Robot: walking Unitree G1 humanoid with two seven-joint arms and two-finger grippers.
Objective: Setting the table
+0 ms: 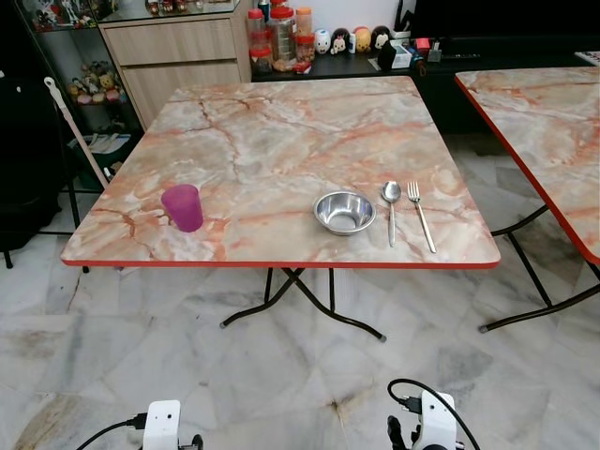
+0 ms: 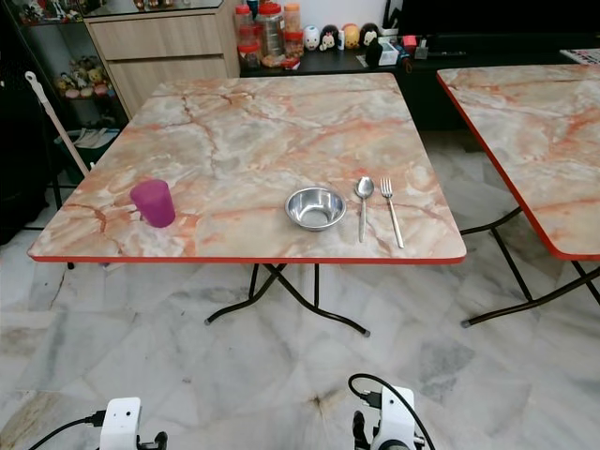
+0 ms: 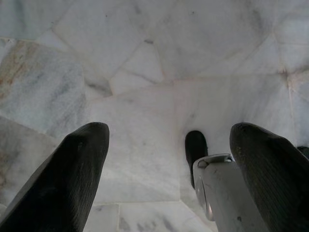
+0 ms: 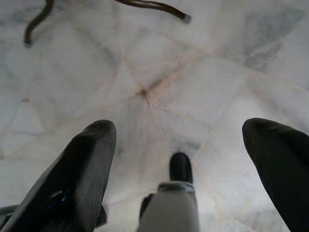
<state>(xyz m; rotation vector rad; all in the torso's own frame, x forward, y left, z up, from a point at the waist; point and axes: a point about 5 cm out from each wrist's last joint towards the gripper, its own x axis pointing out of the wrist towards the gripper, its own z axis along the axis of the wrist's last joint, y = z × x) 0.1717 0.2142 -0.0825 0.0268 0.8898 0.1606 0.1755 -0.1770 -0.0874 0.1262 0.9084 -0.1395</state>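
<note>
While both arms hang low over the marble floor (image 1: 281,375), the left hand (image 3: 164,164) and the right hand (image 4: 186,159) each hold their black fingers spread wide apart, grasping nothing. Beyond them stands the marble-patterned table (image 1: 281,131); near its front edge a steel bowl (image 1: 344,212) sits with a spoon (image 1: 391,211) just to its right and a fork (image 1: 421,215) beside that, while a purple cup (image 1: 183,207) stands well apart towards the left. Behind the table, jars (image 1: 277,37) line a dark counter.
</note>
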